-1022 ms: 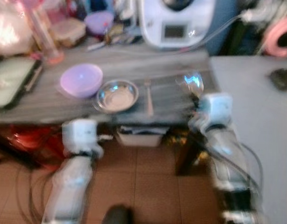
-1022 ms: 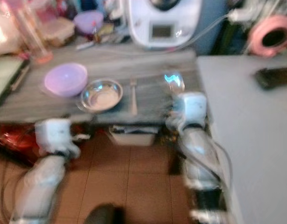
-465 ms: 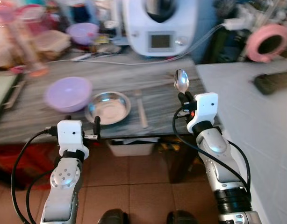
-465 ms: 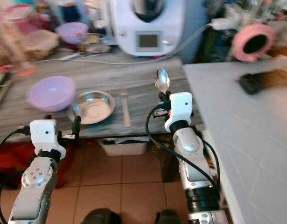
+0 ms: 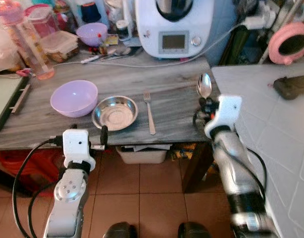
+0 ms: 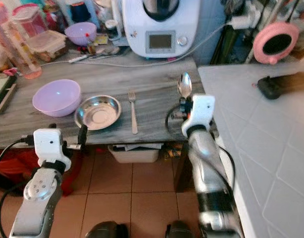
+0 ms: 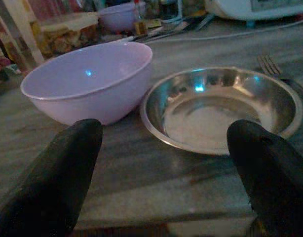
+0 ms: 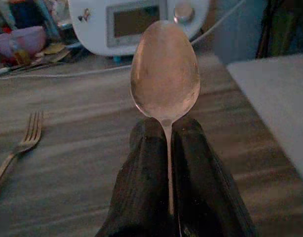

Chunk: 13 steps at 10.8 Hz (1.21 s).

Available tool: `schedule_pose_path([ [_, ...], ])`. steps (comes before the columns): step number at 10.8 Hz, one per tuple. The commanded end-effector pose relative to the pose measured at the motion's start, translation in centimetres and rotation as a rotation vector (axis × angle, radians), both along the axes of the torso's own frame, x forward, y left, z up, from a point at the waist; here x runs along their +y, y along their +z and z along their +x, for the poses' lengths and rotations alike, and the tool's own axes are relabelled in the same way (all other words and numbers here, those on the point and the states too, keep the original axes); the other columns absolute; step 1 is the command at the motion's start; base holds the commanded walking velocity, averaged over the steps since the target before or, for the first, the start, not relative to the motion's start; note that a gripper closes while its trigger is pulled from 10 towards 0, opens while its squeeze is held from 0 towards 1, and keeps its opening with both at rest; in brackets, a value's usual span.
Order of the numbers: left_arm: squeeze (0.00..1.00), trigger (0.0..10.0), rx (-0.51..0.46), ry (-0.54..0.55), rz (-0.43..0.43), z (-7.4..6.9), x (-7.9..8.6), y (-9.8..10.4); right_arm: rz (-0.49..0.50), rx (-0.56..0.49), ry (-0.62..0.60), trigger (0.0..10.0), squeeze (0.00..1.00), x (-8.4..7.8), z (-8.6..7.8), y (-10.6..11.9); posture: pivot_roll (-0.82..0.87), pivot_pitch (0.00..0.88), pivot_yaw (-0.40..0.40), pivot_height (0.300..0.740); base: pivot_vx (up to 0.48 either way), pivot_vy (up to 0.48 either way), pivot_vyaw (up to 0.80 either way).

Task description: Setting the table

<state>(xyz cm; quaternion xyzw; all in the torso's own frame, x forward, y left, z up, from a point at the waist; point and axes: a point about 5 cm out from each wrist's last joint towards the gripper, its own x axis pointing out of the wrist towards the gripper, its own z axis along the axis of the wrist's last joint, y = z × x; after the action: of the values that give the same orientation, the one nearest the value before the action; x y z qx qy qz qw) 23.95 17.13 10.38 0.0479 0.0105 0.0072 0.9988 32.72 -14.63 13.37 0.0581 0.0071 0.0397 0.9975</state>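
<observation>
The left gripper (image 7: pixel 161 173) hovers at the near edge of the table (image 5: pixel 181 94), fingers (image 7: pixel 57 173) spread wide and holding nothing. Just beyond its fingertips sit the steel dish (image 5: pixel 115 112) and, touching its rim on the outer side, the purple bowl (image 5: pixel 74 97). The fork (image 5: pixel 149 111) lies flat beside the dish, between the two grippers. The right gripper (image 8: pixel 167 163) is clenched on the handle of the spoon (image 8: pixel 165 71), which is held roughly level, bowl foremost, over the table's right end. Farther back stands the white kitchen machine (image 5: pixel 174 25).
</observation>
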Motion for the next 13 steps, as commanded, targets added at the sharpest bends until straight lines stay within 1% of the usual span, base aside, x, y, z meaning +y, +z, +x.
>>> schedule_pose_path([
  [1, 0.0, 10.0, -0.002, -0.003, 0.019, -0.3, 0.4, 0.4, 0.036, 0.02, 0.007, 10.0, 0.0, 0.8, 0.4, 0.1, 0.1, 0.142, 0.1, 0.74, 0.0, 0.0, 0.0],
  [3, 0.0, 10.0, 0.006, -0.006, 0.031, -0.6, 0.8, 0.5, 0.072, 0.06, 0.018, 10.0, 0.0, 1.9, 1.0, -0.2, 0.11, 0.151, 0.107, 0.74, 0.0, 0.0, 0.0],
  [5, 0.0, 10.0, 0.006, -0.006, 0.031, -0.6, 0.8, 0.5, 0.072, 0.06, 0.018, 10.0, 0.0, 1.9, 1.0, -0.2, 0.11, 0.151, 0.107, 0.74, 0.0, 0.0, 0.0],
  [6, 0.0, 10.0, 0.015, -0.039, 0.039, -0.7, 0.5, 0.7, 0.192, 0.182, 0.072, 10.0, 0.0, 6.4, 1.7, -0.6, 0.13, 0.166, 0.118, 0.74, 0.0, 0.0, 0.0],
  [7, 0.0, 10.0, 0.019, -0.047, 0.039, -0.8, 0.4, 0.8, 0.239, 0.223, 0.065, 10.0, 0.0, 7.1, 1.9, -0.7, 0.13, 0.168, 0.116, 0.74, 0.0, 0.0, 0.0],
  [8, 0.0, 10.0, 0.02, -0.047, 0.039, -0.8, 0.4, 0.8, 0.26, 0.237, 0.065, 10.0, 0.0, 7.3, 2.1, -0.6, 0.13, 0.169, 0.115, 0.74, 0.0, 0.0, 0.0],
  [9, 0.0, 10.0, 0.026, -0.054, 0.033, -0.8, 0.2, 0.8, 0.27, 0.244, 0.082, 10.0, 0.0, 8.0, 2.6, -0.1, 0.12, 0.169, 0.111, 0.74, 0.0, 0.0, 0.0],
  [10, 0.0, 10.0, 0.028, -0.062, 0.026, -0.7, -0.1, 0.7, 0.256, 0.266, 0.075, 10.0, 0.0, 8.4, 3.0, 0.2, 0.12, 0.166, 0.104, 0.74, 0.0, 0.0, 0.0],
  [11, 0.0, 10.0, 0.028, -0.064, 0.02, -0.6, -0.3, 0.7, 0.229, 0.282, 0.056, 10.0, 0.0, 8.4, 3.0, 0.1, 0.12, 0.165, 0.1, 0.74, 0.0, 0.0, 0.0],
  [13, 0.0, 10.0, 0.034, -0.063, 0.014, -0.7, -0.5, 0.6, 0.222, 0.299, 0.056, 10.0, 0.0, 8.2, 3.1, -0.3, 0.12, 0.166, 0.095, 0.74, 0.0, 0.0, 0.0],
])
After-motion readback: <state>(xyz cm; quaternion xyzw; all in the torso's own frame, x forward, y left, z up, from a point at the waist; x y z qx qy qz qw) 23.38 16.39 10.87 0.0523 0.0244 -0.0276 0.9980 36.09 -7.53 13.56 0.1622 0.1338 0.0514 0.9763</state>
